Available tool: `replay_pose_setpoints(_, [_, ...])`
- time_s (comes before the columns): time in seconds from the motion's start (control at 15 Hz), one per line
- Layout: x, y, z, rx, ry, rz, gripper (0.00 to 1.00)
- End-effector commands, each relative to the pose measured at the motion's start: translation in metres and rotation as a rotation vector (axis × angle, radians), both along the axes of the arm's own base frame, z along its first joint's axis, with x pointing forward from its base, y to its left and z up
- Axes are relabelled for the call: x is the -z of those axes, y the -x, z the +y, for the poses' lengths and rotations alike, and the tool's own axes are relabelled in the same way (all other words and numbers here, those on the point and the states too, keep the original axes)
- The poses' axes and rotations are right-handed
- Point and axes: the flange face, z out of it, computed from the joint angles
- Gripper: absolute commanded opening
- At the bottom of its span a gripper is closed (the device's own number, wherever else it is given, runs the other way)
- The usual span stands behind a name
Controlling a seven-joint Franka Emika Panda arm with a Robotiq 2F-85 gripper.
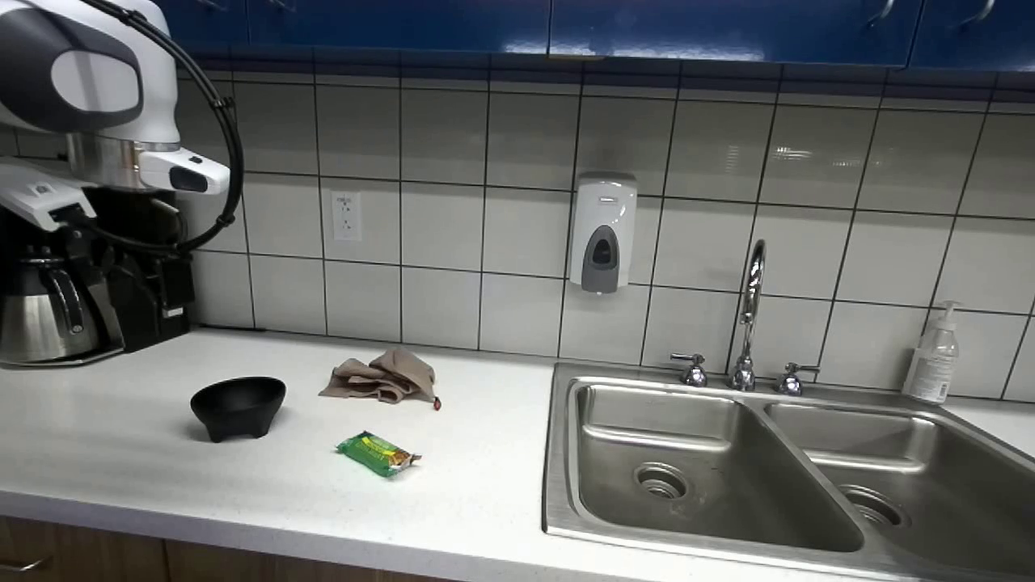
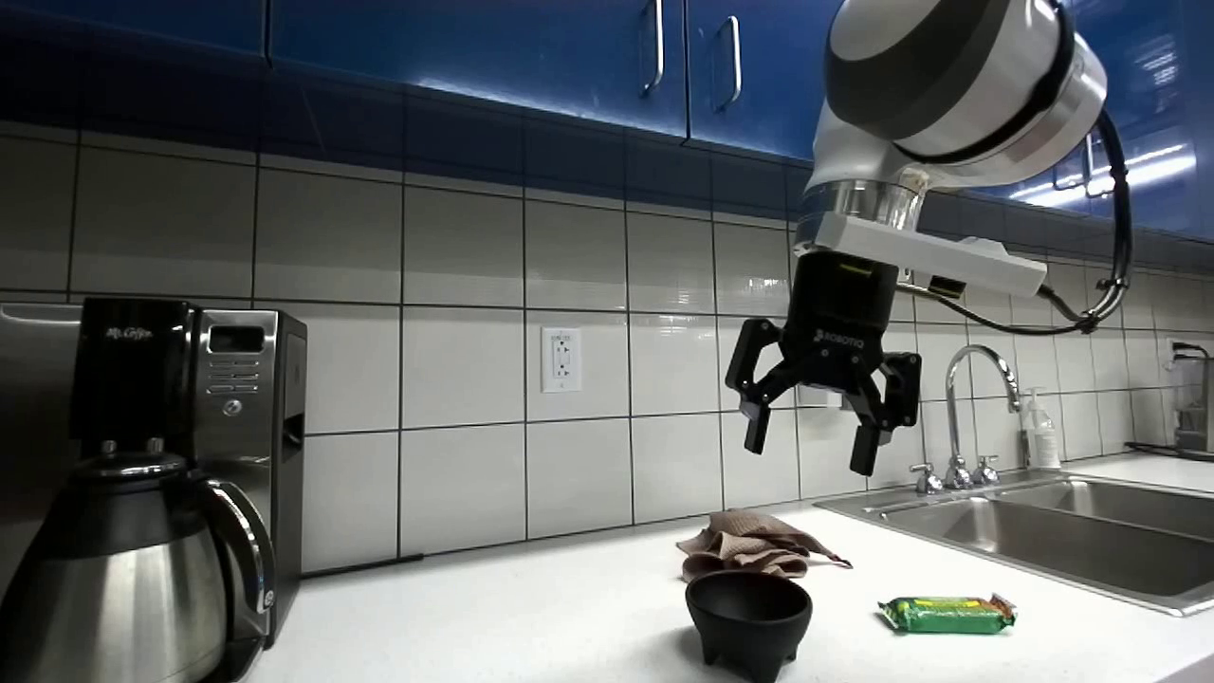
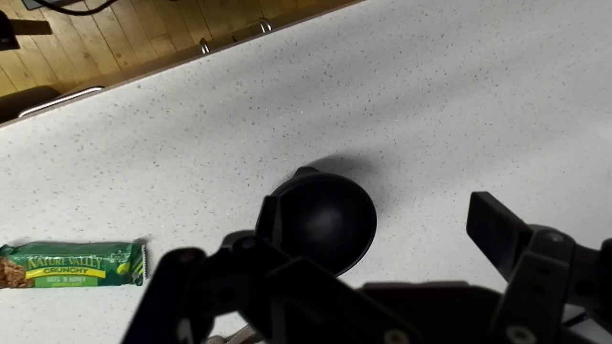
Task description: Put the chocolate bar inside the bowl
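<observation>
The chocolate bar is a green wrapped Nature Valley bar (image 1: 376,454) lying flat on the white counter. It also shows in the other views (image 2: 951,615) (image 3: 71,264). The black bowl (image 1: 238,404) stands upright on short feet on the same counter, apart from the bar; it also shows in the other views (image 2: 749,617) (image 3: 330,220). My gripper (image 2: 811,441) is open and empty, high above the counter. In the wrist view my gripper (image 3: 381,220) has one finger overlapping the bowl's edge from above, and the bar lies beyond that finger. In an exterior view its fingers blend into dark objects.
A brown cloth (image 1: 384,376) lies crumpled behind the bar and bowl. A coffee maker (image 2: 251,398) with a steel carafe (image 2: 142,579) stands at one end of the counter. A double steel sink (image 1: 558,453) is at the other end. Blue cabinets (image 2: 474,57) hang above.
</observation>
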Motion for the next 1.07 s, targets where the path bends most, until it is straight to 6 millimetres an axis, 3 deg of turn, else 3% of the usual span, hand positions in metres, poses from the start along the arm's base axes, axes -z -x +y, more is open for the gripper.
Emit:
replay_pose_setpoints(0.0, [-0.001, 0.0, 0.0, 0.0, 0.0, 0.001, 1.0])
replay_pose_setpoints(0.4, [-0.002, -0.005, -0.011, 0.053, 0.027, 0.0, 1.0])
replay_pose_setpoints(1.0, [-0.006, -0.019, -0.066, 0.288, 0.093, -0.007, 1.0])
